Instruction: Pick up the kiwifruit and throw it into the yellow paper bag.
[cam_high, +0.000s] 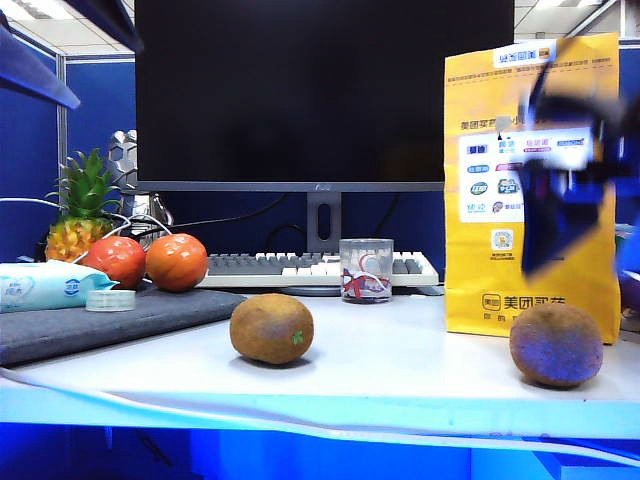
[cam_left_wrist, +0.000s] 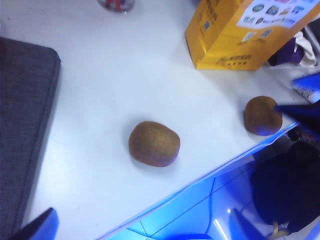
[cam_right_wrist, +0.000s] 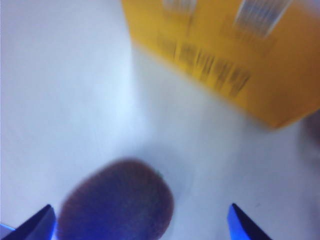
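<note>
Your kiwifruit (cam_high: 556, 344) sits on the white table (cam_high: 400, 350) near the front edge, just in front of the bag (cam_high: 530, 180) and apart from it. Right gripper (cam_right_wrist: 140, 222) hangs over the fruit, fingers spread wide either side, nothing grasped; in the exterior view it shows as a blue blur before the bag. Left gripper (cam_left_wrist: 142, 227) hovers high at the far left, fingers released, well left of the second kiwifruit (cam_high: 272, 328) with the green speck. Two tomatoes (cam_high: 150, 262) and a pineapple (cam_high: 82, 215) stand far left.
</note>
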